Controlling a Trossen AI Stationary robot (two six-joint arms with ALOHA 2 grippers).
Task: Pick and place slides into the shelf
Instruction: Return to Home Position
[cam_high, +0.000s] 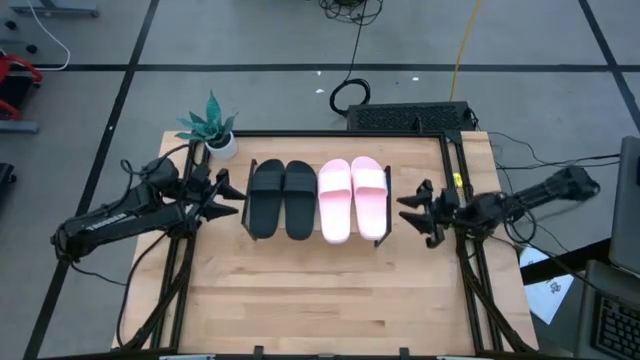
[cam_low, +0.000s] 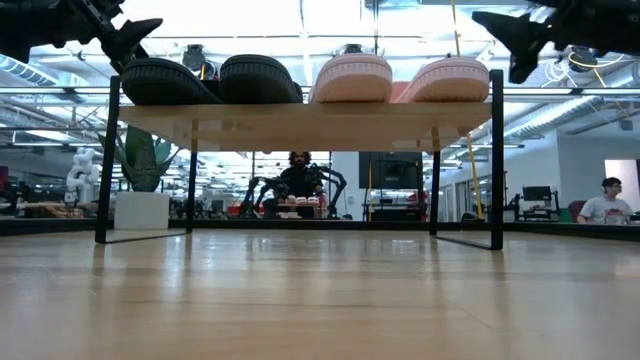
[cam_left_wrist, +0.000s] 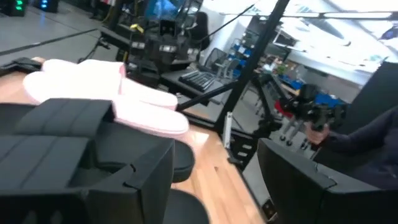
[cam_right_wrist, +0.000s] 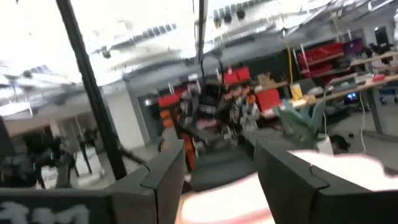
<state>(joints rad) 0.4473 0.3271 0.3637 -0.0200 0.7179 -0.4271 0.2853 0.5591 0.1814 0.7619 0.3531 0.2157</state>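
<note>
The shelf (cam_low: 300, 116) stands on the far half of the table. On its wooden top board lie all the slides side by side, soles down: a black pair (cam_high: 283, 198) on the left and a pink pair (cam_high: 352, 199) on the right. My left gripper (cam_high: 236, 199) hovers open just left of the black pair, at shelf-top height, pointing level at it. My right gripper (cam_high: 410, 211) hovers open just right of the pink pair. In the left wrist view the black slides (cam_left_wrist: 68, 134) lie close ahead, with the pink slides (cam_left_wrist: 118, 93) beyond them. Neither gripper holds anything.
A potted plant (cam_high: 214, 128) stands at the table's far left corner, behind the left arm. A black device (cam_high: 410, 117) with cables sits beyond the far edge. Bare wooden tabletop (cam_high: 320, 300) lies on the near side of the shelf. People sit far off in the room (cam_low: 296, 180).
</note>
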